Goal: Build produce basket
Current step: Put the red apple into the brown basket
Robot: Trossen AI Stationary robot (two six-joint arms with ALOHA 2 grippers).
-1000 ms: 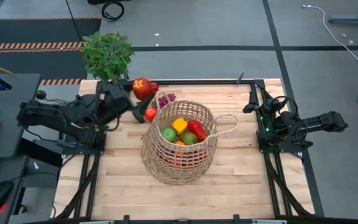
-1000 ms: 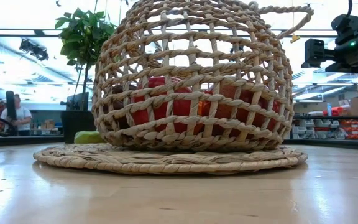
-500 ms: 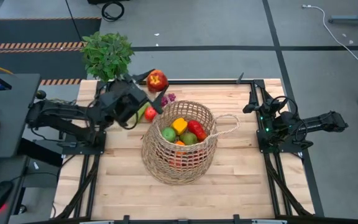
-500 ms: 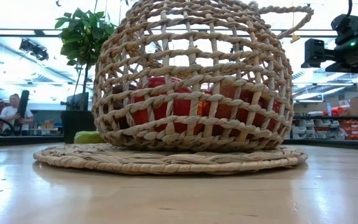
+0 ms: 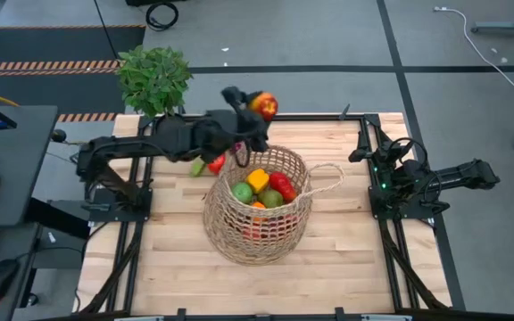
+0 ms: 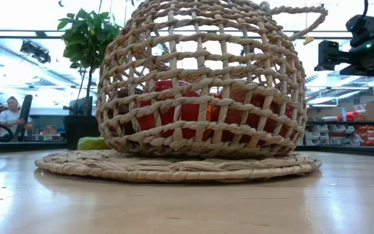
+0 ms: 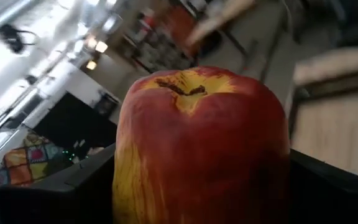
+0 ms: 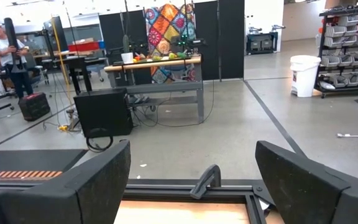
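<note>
The wicker basket point(image 5: 259, 223) stands mid-table on a round woven mat point(image 6: 174, 168). Inside it lie a green apple point(image 5: 242, 191), a yellow pepper point(image 5: 258, 180) and a red pepper point(image 5: 283, 186). My left gripper point(image 5: 259, 107) reaches out level above the basket's far rim, shut on a red-and-yellow apple point(image 7: 197, 143). Left of the basket, a green piece point(image 5: 198, 167) and a red fruit point(image 5: 216, 163) lie on the table, partly under the left arm. My right gripper point(image 8: 191, 186) waits open at the table's right edge. My left gripper pinches the apple by its two opposite sides point(image 7: 120, 186) between its two fingers. The fingers come level from the table's left. The apple is lifted clear, high over the table's far edge beside the basket, its stem dimple point(image 7: 179, 87) turned toward the wrist camera.
A potted green plant point(image 5: 153, 78) stands at the table's far left corner. The basket's loop handle point(image 5: 328, 183) sticks out toward the right arm point(image 5: 418, 183). Bare wood lies in front of the basket point(image 5: 266, 285). A person point(image 6: 10, 116) stands in the room behind.
My left gripper has swung toward the table's right, from beside the plant to above the basket's far rim, rolling its wrist as it went. The apple has travelled with it, staying clear of the table. The right arm has kept still.
</note>
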